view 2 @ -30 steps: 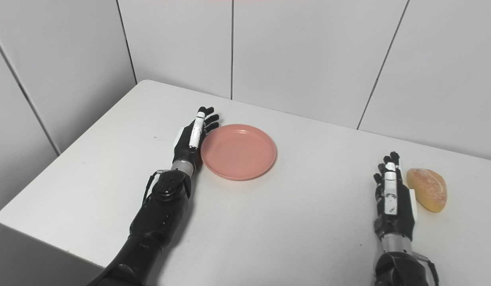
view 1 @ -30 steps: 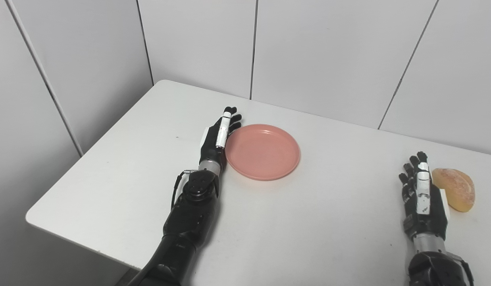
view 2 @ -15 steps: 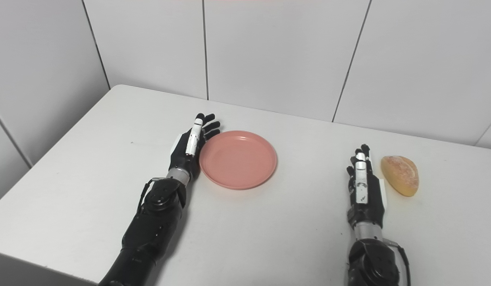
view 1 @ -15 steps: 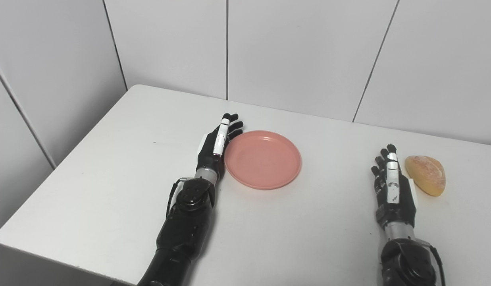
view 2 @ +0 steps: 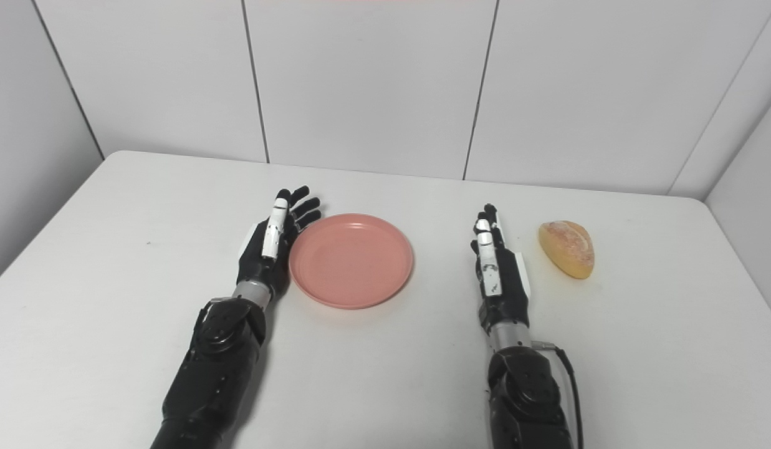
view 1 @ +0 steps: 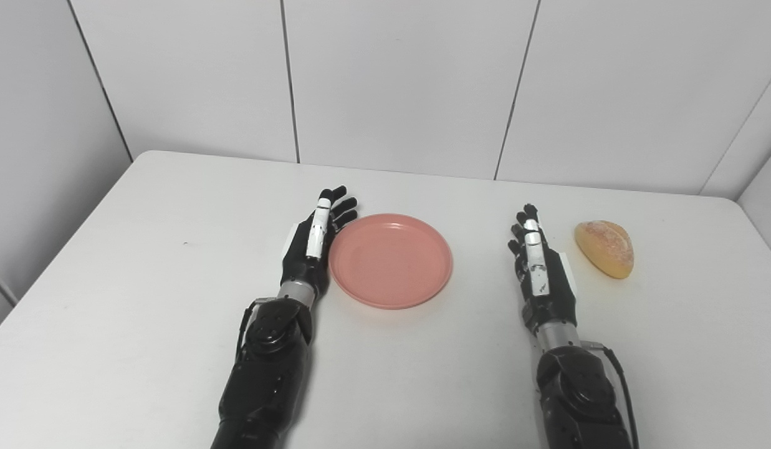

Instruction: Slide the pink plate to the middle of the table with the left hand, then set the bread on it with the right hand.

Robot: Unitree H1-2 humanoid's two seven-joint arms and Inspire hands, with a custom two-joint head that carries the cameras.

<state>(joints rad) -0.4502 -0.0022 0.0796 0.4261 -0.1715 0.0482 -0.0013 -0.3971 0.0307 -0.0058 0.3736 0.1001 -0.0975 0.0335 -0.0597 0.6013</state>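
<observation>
From my screen, the surface (view 1: pixel 142 280) is bare at 9 o'clock of my left hand (view 1: pixel 311 246), so I can pass there. At its 3 o'clock the pink plate (view 1: pixel 390 260) touches the fingers. Between the plate and my right hand (view 1: pixel 541 271) is an open lane. At 2 o'clock of the right hand lies the bread (view 1: pixel 604 248), apart from it, and past the bread the surface is bare up to the edge.

Both arms are glossy black, with bulky rounded forearm shells narrowing to a short silver-grey metal cuff at each wrist. The left hand (view 1: pixel 310 246) and right hand (view 1: pixel 541 271) are black too — each with white plates along the back and on one finger. A thin black cable loops beside each wrist.
</observation>
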